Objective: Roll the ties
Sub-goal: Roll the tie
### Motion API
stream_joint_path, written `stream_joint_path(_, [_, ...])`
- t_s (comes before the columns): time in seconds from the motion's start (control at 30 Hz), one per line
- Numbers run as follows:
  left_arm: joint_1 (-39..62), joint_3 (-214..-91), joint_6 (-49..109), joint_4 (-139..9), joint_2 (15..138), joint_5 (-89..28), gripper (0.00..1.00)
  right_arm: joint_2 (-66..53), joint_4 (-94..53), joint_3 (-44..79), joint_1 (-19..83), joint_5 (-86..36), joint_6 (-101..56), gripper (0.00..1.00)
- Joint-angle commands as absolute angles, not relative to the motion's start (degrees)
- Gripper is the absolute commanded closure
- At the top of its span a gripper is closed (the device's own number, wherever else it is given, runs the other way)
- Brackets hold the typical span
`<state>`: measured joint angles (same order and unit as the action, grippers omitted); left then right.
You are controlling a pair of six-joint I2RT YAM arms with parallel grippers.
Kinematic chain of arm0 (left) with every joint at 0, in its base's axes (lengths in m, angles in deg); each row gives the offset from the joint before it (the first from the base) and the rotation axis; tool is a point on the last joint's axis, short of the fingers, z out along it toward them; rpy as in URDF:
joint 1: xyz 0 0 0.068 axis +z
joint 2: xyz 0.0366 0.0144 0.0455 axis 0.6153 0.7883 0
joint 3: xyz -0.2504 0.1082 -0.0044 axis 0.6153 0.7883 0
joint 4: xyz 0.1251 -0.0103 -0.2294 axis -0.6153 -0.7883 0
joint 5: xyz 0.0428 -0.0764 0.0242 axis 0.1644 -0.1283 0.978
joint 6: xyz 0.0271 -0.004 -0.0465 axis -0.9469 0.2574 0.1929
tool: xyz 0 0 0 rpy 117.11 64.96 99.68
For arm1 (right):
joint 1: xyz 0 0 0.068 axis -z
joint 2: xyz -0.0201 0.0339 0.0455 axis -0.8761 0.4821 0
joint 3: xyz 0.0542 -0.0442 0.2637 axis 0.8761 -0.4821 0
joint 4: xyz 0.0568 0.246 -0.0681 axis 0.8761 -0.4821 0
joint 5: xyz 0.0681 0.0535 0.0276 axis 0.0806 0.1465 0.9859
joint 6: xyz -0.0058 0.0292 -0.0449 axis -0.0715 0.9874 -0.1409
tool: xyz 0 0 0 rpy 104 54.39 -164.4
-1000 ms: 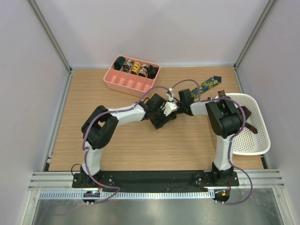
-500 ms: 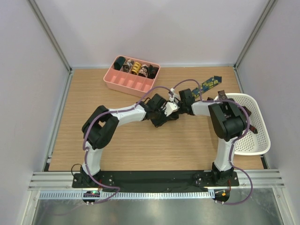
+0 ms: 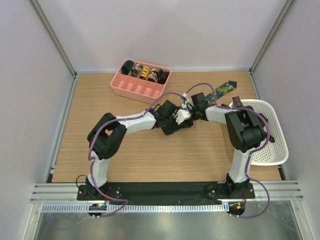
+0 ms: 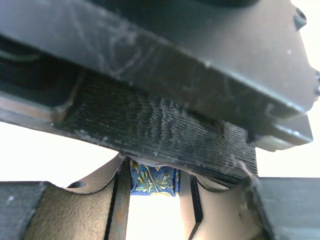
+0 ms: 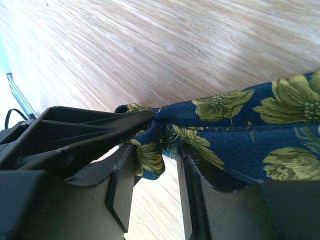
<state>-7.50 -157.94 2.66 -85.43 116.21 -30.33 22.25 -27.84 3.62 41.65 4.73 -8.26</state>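
Note:
A navy tie with yellow-green print (image 3: 223, 89) lies across the back right of the table, its pointed end away from the arms. Both grippers meet at its near end, mid-table. In the left wrist view, my left gripper (image 4: 154, 200) has a bunched piece of this tie (image 4: 154, 181) filling the gap between its fingers, touching both pads. The dark body of the other gripper crosses just above. My right gripper (image 5: 155, 185) is partly open and closing, with a bunched fold of the tie (image 5: 240, 125) between its fingers and draped over the right one.
A pink tray (image 3: 135, 92) at the back holds several rolled ties (image 3: 144, 73) in its far row. At the right edge, a white basket (image 3: 277, 150) contains dark ties (image 3: 265, 134). Walls enclose the table on three sides.
My left jaws have narrowed onto the tie's end while my right jaws have widened. The right arm has shifted slightly to the right. The left arm has barely moved.

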Motion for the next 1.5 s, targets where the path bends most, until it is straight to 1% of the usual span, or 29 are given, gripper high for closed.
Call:
stream_joint_path(0.0, [-7.2,-157.8,3.0,-91.2,117.6,-26.4,0.77,20.7,-31.6,4.2,42.2,-1.7,-10.1,0.56])
stream_joint_path(0.03, [-7.2,-157.8,3.2,-91.2,117.7,-26.5,0.77,20.8,-31.4,4.3,42.2,-1.9,-10.0,0.61])
stream_joint_path(0.07, [-7.2,-158.1,3.4,-91.3,117.7,-26.9,0.76,21.2,-31.6,4.6,42.2,-1.4,-10.2,0.73])
stream_joint_path(0.1, [-7.2,-158.2,3.4,-91.3,117.9,-27.1,0.75,21.7,-31.5,4.8,42.3,-0.9,-10.4,0.77])
stream_joint_path(0.17, [-7.2,-158.4,4.1,-91.2,117.9,-27.7,0.70,23.4,-30.9,5.5,42.3,0.8,-10.4,0.82])
stream_joint_path(0.2, [-7.2,-158.7,4.2,-91.2,118.0,-28.0,0.69,23.8,-30.0,6.0,42.2,3.0,-10.2,0.87])
stream_joint_path(0.23, [-7.2,-158.8,4.4,-91.2,118.0,-28.0,0.68,24.1,-29.5,6.1,42.1,3.5,-10.2,0.88])
stream_joint_path(0.27, [-7.2,-159.0,4.5,-91.1,118.1,-28.0,0.65,24.5,-29.1,6.1,42.1,3.8,-10.4,0.89])
stream_joint_path(0.5, [-6.7,-160.5,5.6,-91.0,118.6,-30.4,0.60,27.8,-28.8,7.2,41.9,3.7,-11.6,0.93])
stream_joint_path(0.7, [-5.9,-160.5,6.0,-90.5,118.7,-32.4,0.48,30.1,-27.4,7.5,41.8,4.0,-12.4,0.93])
stream_joint_path(0.77, [-5.4,-160.3,6.5,-90.0,118.5,-33.6,0.46,30.6,-27.3,7.6,41.8,4.1,-12.8,0.93])
stream_joint_path(0.87, [-4.7,-159.6,6.5,-89.1,117.7,-33.7,0.45,31.1,-27.4,7.7,41.8,3.8,-13.2,0.94])
stream_joint_path(0.9, [-4.6,-159.6,6.4,-89.0,117.7,-33.6,0.44,31.2,-27.8,7.9,41.7,3.7,-13.5,0.95])
stream_joint_path(0.93, [-4.6,-159.7,6.3,-88.8,117.7,-33.1,0.41,31.4,-28.1,8.1,41.7,3.4,-14.0,0.95])
stream_joint_path(1.0, [-4.4,-160.2,5.6,-88.9,117.6,-32.8,0.41,31.5,-28.6,8.4,41.6,3.2,-14.4,0.95])
stream_joint_path(1.07, [-4.3,-160.6,5.5,-89.0,118.2,-32.6,0.41,31.7,-29.1,8.8,41.4,3.1,-15.1,0.96])
stream_joint_path(1.13, [-4.0,-161.6,5.0,-89.3,119.2,-33.0,0.47,31.9,-29.8,9.1,41.1,2.8,-15.3,0.96])
stream_joint_path(1.17, [-4.0,-162.1,5.0,-90.2,119.7,-33.0,0.51,31.9,-30.1,9.7,41.0,2.8,-15.3,0.96])
stream_joint_path(1.2, [-4.0,-163.2,5.3,-90.9,120.3,-32.4,0.61,31.7,-30.2,9.8,41.1,2.8,-15.2,0.94])
stream_joint_path(1.3, [-4.0,-163.4,5.4,-92.8,121.8,-31.9,0.72,30.2,-30.3,10.1,41.0,2.9,-14.5,0.90])
stream_joint_path(1.33, [-4.0,-163.0,5.1,-92.4,121.7,-31.6,0.73,29.9,-30.3,10.2,41.0,3.0,-14.2,0.85])
stream_joint_path(1.4, [-4.1,-162.2,5.1,-91.9,121.7,-30.8,0.74,29.1,-30.5,10.8,41.1,3.6,-13.0,0.78])
stream_joint_path(1.43, [-4.0,-162.0,5.2,-92.0,121.6,-30.6,0.75,28.9,-30.0,10.9,41.1,4.7,-12.3,0.68])
stream_joint_path(1.47, [-4.1,-161.9,5.5,-92.1,121.7,-30.4,0.76,28.6,-29.7,11.0,41.1,5.2,-11.7,0.66])
